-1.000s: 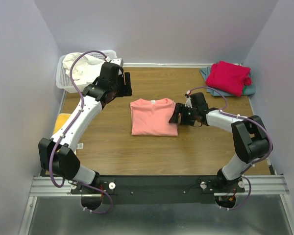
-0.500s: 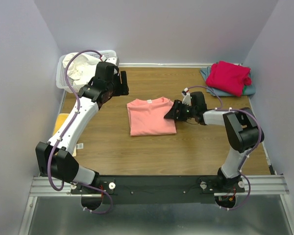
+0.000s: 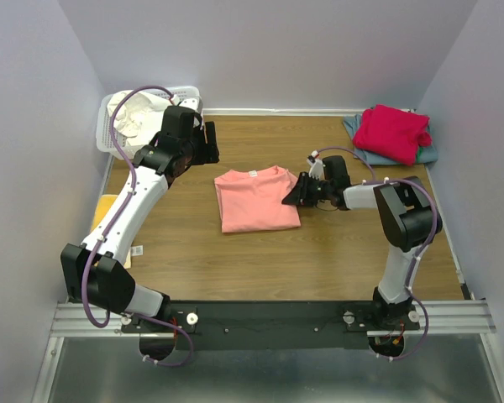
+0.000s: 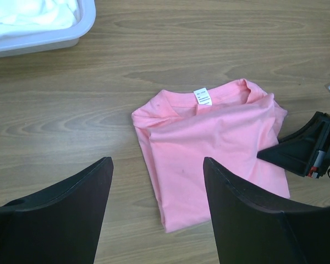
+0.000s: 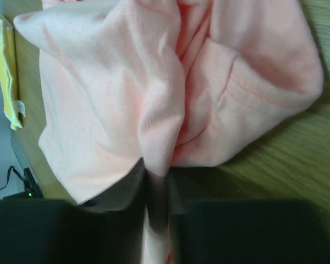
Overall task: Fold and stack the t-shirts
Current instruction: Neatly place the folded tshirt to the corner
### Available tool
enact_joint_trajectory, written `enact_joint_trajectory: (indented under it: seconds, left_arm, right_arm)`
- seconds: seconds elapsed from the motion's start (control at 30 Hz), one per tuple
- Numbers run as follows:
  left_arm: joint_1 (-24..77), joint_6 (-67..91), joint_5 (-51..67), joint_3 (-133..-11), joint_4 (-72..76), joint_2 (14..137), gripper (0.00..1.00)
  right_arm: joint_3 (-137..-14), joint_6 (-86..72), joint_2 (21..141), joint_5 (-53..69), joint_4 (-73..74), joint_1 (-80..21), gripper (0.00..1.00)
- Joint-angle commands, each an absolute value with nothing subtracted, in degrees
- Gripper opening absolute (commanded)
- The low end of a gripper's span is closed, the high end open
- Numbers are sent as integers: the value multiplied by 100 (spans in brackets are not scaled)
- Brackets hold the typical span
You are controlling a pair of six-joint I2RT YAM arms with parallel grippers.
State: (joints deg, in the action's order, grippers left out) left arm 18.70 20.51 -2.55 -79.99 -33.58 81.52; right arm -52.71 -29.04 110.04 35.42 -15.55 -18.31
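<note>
A folded salmon-pink t-shirt (image 3: pixel 256 199) lies mid-table, collar toward the far side. My right gripper (image 3: pixel 292 200) lies low at its right edge, and the right wrist view shows the jaws (image 5: pixel 157 181) pinched together on a ridge of the pink cloth (image 5: pixel 126 99). My left gripper (image 3: pixel 208 143) hovers open above the table, left of and beyond the shirt. Its wrist view looks down on the pink shirt (image 4: pixel 209 148) between wide fingers (image 4: pixel 157 160) that hold nothing. A crimson-red t-shirt (image 3: pixel 391 133) lies on a grey-blue one (image 3: pixel 428 155) at the back right. A white t-shirt (image 3: pixel 143 117) fills the basket.
A white lattice basket (image 3: pixel 105 143) stands in the back left corner, its rim (image 4: pixel 71 36) also in the left wrist view. A yellow cloth (image 3: pixel 107 206) lies at the table's left edge. Walls close in on three sides.
My right gripper has closed from wide open onto the pink shirt's right edge and pushed left, and the shirt slid a little left with it. The left gripper barely moved and stayed open.
</note>
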Motion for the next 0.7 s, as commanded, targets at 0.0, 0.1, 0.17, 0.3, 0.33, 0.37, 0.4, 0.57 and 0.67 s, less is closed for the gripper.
enact_joint_trajectory:
  seconds: [0.0,0.1,0.17,0.3,0.33,0.37,0.4,0.57,0.67]
  left_arm:
    - [1819,1916,-220,-7980,-3480,7937,76]
    - [1793,1899,-237,-7963,-3489,7928,76]
    - [1784,1890,-264,-7937,-3489,7919,76]
    - [1767,1890,-255,-7910,-3454,7919,76]
    - [1767,1890,-255,-7910,-3445,7928,76]
    - [1767,1881,-255,-7910,-3437,7928,76]
    - [1767,1881,-264,-7910,-3428,7945,76]
    - [1749,1863,-237,-7910,-3402,7972,76]
    - [1749,1854,-185,-7945,-3375,8033,76]
  right_arm:
    - [-5343,-2725,11618,3480,-782,-1863,1]
    - [-5466,-2690,11567,3445,-704,-1872,1]
    - [-5554,-2585,11435,3340,-581,-1863,1]
    - [-5984,-2321,11110,2753,155,-1863,1]
    - [-6203,-2286,11031,2586,289,-1863,1]
    - [-6318,-2163,10926,2436,421,-1855,1]
    - [-6432,-2110,10864,2121,683,-1863,1]
    - [-7528,-1680,10880,1345,1379,-1802,1]
    - [-8345,-1530,11214,976,1871,-1653,1]
